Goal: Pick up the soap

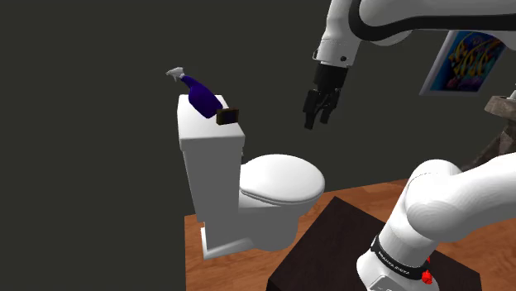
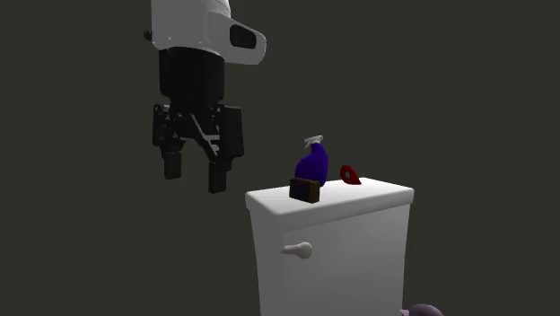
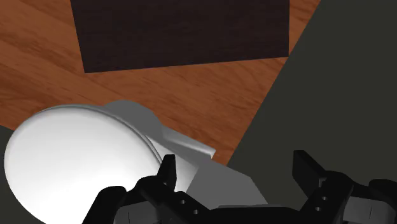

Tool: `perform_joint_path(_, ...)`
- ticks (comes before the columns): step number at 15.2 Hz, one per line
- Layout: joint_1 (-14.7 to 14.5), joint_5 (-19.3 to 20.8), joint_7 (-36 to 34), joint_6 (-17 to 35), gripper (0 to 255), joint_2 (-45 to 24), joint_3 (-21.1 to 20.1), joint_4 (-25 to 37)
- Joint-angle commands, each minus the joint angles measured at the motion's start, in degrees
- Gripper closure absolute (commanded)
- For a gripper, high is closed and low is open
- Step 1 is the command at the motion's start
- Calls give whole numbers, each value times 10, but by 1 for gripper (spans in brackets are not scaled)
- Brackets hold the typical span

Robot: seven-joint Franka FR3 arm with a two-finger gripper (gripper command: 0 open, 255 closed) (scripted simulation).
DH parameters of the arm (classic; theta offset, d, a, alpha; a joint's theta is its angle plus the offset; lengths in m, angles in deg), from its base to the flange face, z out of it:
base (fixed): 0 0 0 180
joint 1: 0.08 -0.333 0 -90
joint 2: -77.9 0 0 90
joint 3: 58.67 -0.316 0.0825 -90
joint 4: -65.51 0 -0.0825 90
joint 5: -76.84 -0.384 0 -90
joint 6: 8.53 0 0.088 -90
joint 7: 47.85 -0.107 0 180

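**End effector** point(image 1: 318, 122): fingers apart, nothing held. It hangs in open air beside the toilet, on the robot base's side, well apart from the tank.

**Soap** point(image 1: 227, 116): a small dark brown block on the white tank lid point(image 1: 203, 131), near the edge on the bowl side and just beside a blue spray bottle point(image 1: 201, 97).

**Assessment:** the block is probably light and stiff, possibly slick. A firm pinch across its narrow faces looks advisable, approached from the side away from the bottle, which could tip if brushed.
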Motion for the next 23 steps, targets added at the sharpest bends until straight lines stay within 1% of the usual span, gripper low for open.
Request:
perform_joint_path(1,0,0,0,0,0,0,0,0)
perform_joint_path(6,-21,41,147,47,0,-103,52,53)
perform_joint_path(11,-45,61,287,83,0,-214,91,130)
perform_joint_path(17,-70,60,448,105,0,-349,117,247)
perform_joint_path(23,-83,46,596,105,0,-482,117,385)
